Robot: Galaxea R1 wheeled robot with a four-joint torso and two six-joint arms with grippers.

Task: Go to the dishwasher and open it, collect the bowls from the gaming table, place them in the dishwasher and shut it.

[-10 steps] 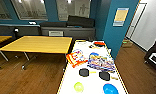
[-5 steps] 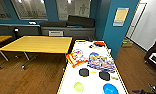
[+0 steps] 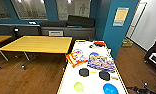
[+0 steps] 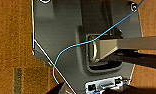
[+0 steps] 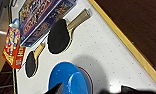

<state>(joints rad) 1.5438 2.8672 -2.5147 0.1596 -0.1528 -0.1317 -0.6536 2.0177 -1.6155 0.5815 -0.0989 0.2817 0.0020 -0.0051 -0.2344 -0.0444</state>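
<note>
The gaming table (image 3: 94, 75) is lying directly ahead, carrying two black paddles (image 5: 58, 36), board game boxes (image 3: 101, 62) and a blue bowl (image 5: 69, 80). Whether the grippers are apart, I cannot tell.

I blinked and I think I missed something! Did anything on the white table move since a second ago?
No, nothing visibly moved. The two dark paddles, the colourful game boxes, the orange packet, the green bowl and the blue bowl lie where they did on the white table. The yellow table beside it stayed put as well, and the head view has hardly shifted.
</note>
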